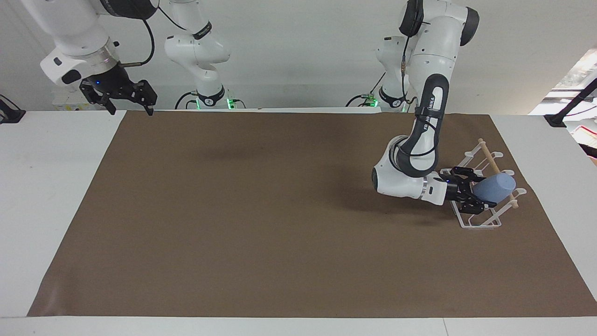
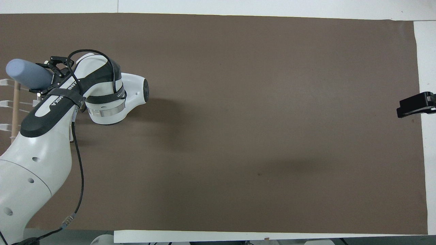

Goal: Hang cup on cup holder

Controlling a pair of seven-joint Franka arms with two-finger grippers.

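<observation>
The light-blue cup point(image 1: 496, 187) lies on its side in my left gripper point(image 1: 475, 191), which is shut on its rim end. Its base points toward the left arm's end of the table. The cup is low over the prongs of the white wire cup holder point(image 1: 480, 225), close by the wooden dowel point(image 1: 488, 157); I cannot tell whether it touches. In the overhead view the cup point(image 2: 27, 73) and left gripper point(image 2: 47, 75) cover part of the cup holder point(image 2: 6, 102). My right gripper point(image 1: 131, 111) waits open and empty above the right arm's end of the table.
A brown mat point(image 1: 261, 214) covers most of the white table point(image 1: 51, 196). The cup holder stands near the mat's edge at the left arm's end. The right gripper's tip point(image 2: 415, 104) shows at the mat's edge in the overhead view.
</observation>
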